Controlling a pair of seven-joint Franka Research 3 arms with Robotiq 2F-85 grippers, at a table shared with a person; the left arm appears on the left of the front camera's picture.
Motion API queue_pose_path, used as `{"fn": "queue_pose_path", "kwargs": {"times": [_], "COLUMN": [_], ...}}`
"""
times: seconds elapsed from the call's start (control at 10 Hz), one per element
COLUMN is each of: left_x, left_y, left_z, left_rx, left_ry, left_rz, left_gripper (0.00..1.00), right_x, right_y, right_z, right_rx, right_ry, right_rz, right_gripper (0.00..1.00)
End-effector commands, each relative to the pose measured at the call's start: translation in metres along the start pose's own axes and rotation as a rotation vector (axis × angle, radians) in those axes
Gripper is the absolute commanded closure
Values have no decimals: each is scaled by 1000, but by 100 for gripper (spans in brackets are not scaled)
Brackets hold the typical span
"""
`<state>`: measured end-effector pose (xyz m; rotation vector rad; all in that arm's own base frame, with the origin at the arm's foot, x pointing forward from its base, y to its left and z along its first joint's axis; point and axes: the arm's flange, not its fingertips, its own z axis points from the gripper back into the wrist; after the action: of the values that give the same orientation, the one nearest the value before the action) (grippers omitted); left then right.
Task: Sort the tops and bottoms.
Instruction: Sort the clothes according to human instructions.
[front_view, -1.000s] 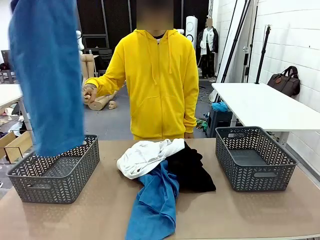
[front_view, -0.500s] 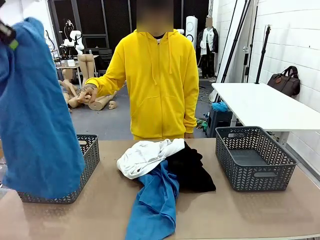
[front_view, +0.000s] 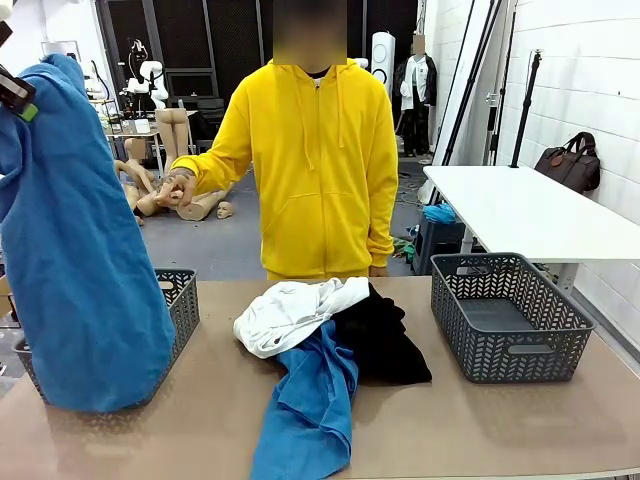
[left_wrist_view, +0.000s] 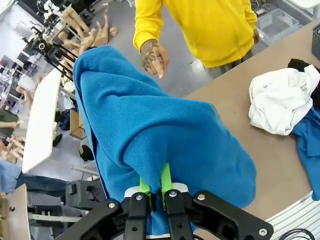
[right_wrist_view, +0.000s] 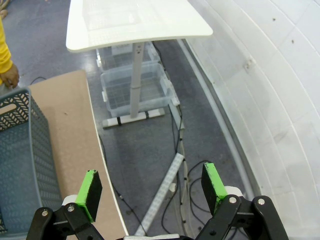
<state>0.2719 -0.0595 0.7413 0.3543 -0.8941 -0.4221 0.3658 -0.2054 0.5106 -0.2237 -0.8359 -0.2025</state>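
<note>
The step in hand is dropping off the first top. The left gripper (left_wrist_view: 155, 184) is clamped on a fold of a blue shirt (front_view: 85, 250), holding it high at the desk's left end. The shirt hangs full length and hides most of the left basket (front_view: 183, 300). Whether its hem is inside the basket or hanging in front of the near wall cannot be told from the front view.

The right gripper (right_wrist_view: 152, 187) stands wide open and empty, out past the desk's right edge over the floor, with the right basket (front_view: 510, 320) beside it.

The rest lies in a pile mid-desk (front_view: 450, 430): a white shirt (front_view: 290, 312), black bottoms (front_view: 385, 340) touching it on the right, and a second blue shirt (front_view: 310, 410) trailing toward the near edge. The person (front_view: 320, 150) stands behind the desk, hands off the pile.

Next, I judge, the left arm should bring the shirt squarely over the basket, lower it so the cloth gathers inside, and only then let go. Released too high, the long cloth could drape over the rim.
</note>
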Motion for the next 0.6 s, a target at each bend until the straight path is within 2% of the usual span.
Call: {"fn": "queue_pose_path", "kwargs": {"times": [0.0,0.1,0.2,0.3,0.4,0.5], "left_x": [4,0,11,27,47,66], "left_y": [4,0,17,42,58,64], "left_z": [4,0,-20,-41,-36,-27], "left_rx": [-4,0,-18,29,45,74], "left_ry": [0,0,-15,2,-61,-120], "left_rz": [-20,0,53,153,199,188], "left_gripper": [100,100,100,100,100,100], "right_x": [-1,-1,-1,-1,-1,-1], "right_y": [0,0,0,0,0,0], "right_z": [0,0,0,0,0,0], "right_rx": [0,0,0,0,0,0], "right_ry": [8,8,8,8,8,8], "right_rz": [11,11,11,11,11,11], "right_gripper": [0,0,0,0,0,0]}}
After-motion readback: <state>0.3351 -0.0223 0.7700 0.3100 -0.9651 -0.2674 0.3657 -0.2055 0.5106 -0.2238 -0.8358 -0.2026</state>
